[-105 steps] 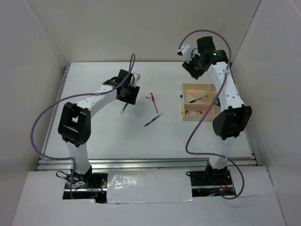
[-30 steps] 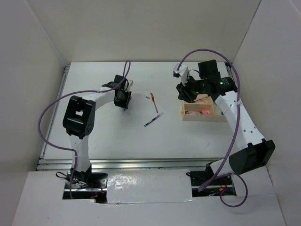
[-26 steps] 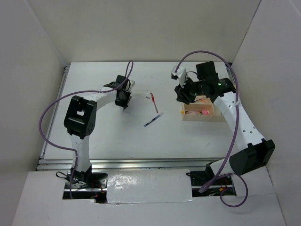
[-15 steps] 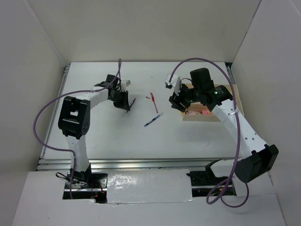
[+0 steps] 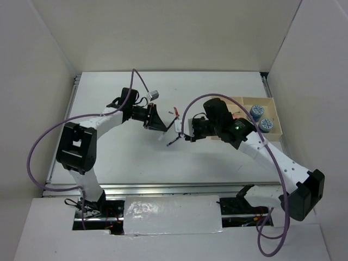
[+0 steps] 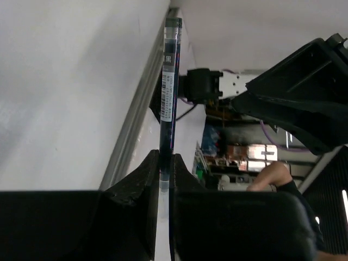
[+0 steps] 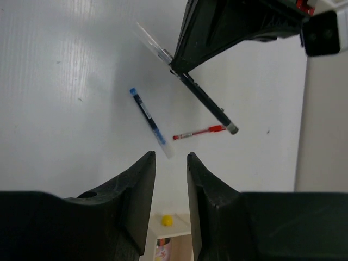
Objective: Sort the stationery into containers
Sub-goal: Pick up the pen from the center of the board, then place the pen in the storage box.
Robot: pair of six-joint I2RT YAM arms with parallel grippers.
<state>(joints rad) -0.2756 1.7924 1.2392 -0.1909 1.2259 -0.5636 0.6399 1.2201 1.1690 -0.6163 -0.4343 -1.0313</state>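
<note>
From above, your left gripper and right gripper crowd close together over the loose blue pen and red pen. Both pens lie well apart from the tray, and the two arms could collide here.

On the left wrist view, the claw is clamped on a dark pen near one end, so a knock could twist it loose.

On the right wrist view, your right claw's fingers stand parted and empty above the blue pen.

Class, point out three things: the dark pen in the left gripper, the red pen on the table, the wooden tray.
dark pen (image 6: pixel 168 81): left wrist view, on its labelled barrel.
red pen (image 7: pixel 198 132): right wrist view, mid-barrel.
wooden tray (image 5: pixel 270 111): top external view, bare floor beside the rolls.
</note>
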